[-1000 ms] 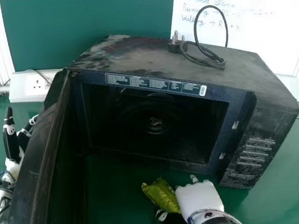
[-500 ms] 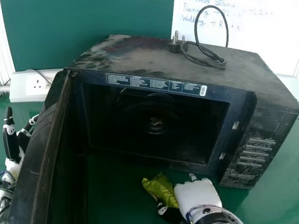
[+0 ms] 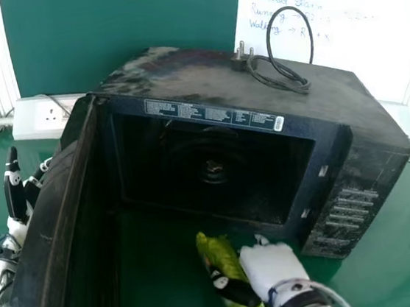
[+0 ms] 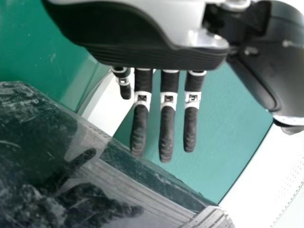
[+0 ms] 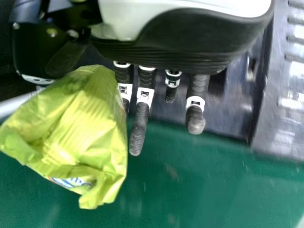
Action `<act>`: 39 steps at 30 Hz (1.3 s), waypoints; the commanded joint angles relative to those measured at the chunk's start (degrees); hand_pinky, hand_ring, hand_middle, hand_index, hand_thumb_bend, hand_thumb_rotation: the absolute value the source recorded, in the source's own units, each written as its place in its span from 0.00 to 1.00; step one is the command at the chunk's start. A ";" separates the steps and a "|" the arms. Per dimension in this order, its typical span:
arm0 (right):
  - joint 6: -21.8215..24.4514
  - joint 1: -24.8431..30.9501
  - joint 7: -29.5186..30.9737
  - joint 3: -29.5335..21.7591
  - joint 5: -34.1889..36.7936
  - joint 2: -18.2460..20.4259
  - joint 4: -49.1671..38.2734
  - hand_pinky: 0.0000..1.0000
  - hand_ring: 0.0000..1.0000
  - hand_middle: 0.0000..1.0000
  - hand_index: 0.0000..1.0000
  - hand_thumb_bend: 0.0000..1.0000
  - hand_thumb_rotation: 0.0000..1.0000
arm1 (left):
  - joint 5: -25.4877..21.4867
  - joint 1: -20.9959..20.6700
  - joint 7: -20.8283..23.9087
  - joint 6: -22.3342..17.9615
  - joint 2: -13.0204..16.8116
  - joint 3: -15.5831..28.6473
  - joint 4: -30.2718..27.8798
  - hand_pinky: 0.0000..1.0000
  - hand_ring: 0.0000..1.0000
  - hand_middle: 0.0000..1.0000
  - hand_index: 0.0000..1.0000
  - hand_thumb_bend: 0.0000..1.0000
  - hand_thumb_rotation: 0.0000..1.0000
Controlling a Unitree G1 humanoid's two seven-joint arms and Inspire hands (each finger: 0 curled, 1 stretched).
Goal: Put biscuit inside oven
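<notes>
Loading now, clutching crinkled yellow-green plastic packet (image 3: 219, 254) in right robot hand (image 3: 272, 266); needing lifting forward into boxy black oven (image 3: 229, 158) ahead!

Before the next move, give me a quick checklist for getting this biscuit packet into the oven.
1. Oven door open: ok.
2. Biscuit packet in the right hand: ok, the thumb lies across it.
3. Grip firm enough to lift: cannot tell.
4. Packet lined up inside the oven cavity: not ok, it is outside, in front of the opening.
5. Left hand out of the way: ok, beyond the door.
6. Power cord off the opening: ok, on top.
</notes>
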 commanded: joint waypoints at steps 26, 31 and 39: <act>2.72 -17.44 -4.52 -2.80 3.19 0.63 5.08 0.06 0.13 0.47 0.48 0.53 0.00 | 0.98 0.02 0.10 -0.66 -0.25 -0.26 0.23 0.24 0.33 0.41 0.55 0.79 0.26; 4.63 -21.47 -6.29 -2.21 4.32 1.44 9.67 0.08 0.17 0.47 0.48 0.53 0.00 | 0.81 0.05 -0.21 -0.56 -0.23 -0.07 0.28 0.25 0.33 0.42 0.55 0.78 0.26; 5.37 -25.43 -15.44 0.19 6.21 0.03 19.35 0.07 0.15 0.47 0.48 0.53 0.00 | 0.84 0.33 -0.04 -0.52 -0.16 0.01 -0.13 0.25 0.33 0.42 0.55 0.79 0.26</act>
